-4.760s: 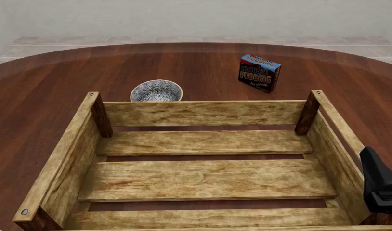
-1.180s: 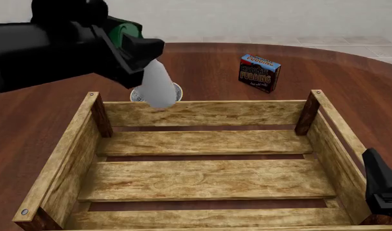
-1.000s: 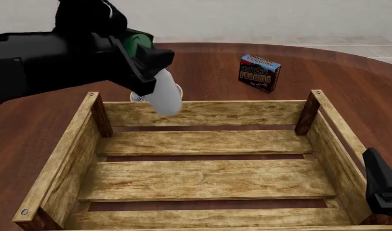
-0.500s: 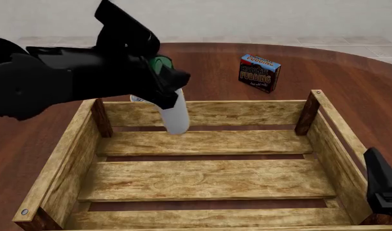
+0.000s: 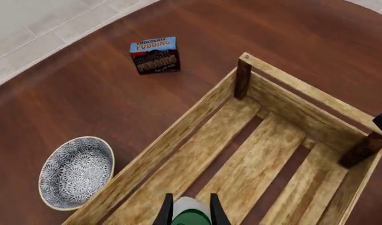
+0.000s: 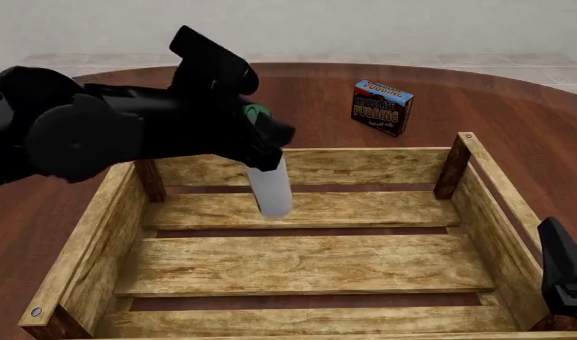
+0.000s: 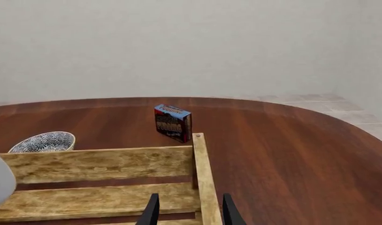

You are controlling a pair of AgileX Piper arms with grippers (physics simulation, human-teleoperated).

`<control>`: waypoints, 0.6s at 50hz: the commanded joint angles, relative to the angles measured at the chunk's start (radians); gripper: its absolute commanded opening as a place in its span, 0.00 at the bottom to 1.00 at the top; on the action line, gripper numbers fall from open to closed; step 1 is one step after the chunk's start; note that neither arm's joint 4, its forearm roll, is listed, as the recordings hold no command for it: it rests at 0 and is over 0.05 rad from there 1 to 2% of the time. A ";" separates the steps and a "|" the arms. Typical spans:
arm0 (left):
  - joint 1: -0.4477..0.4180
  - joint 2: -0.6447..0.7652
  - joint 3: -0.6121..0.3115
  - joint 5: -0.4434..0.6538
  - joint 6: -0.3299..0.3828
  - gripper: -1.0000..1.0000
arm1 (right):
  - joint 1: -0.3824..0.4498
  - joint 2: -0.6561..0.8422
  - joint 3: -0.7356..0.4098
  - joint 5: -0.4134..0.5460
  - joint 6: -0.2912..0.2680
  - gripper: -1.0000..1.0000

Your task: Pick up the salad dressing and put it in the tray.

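Gripper of the left arm (image 6: 262, 144), clamping the salad dressing (image 6: 271, 188) below its cap, should lower it onto the tray (image 6: 303, 265) slats before opening.

The slim white plastic bottle (image 6: 271, 188) has a dark green screw cap. The large slatted crate (image 6: 298, 166) is pale, streaky light wood with darker brown corner posts. Beyond the crate, the small round bowl (image 5: 76, 171) carries a dense black-and-white pattern, and the pudding box (image 6: 381, 107) is black and blue with red trim. The table (image 6: 515, 120) is glossy reddish-brown wood.
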 commanded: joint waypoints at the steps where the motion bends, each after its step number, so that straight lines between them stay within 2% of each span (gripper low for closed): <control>1: -0.018 0.040 0.023 -0.032 -0.013 0.00 | -0.001 0.006 0.001 -0.007 0.001 1.00; 10: -0.015 0.093 0.069 -0.079 -0.007 0.00 | 0.001 0.012 0.002 -0.012 0.001 1.00; 30: -0.010 0.163 0.098 -0.114 0.015 0.00 | 0.004 0.017 0.000 -0.015 0.001 1.00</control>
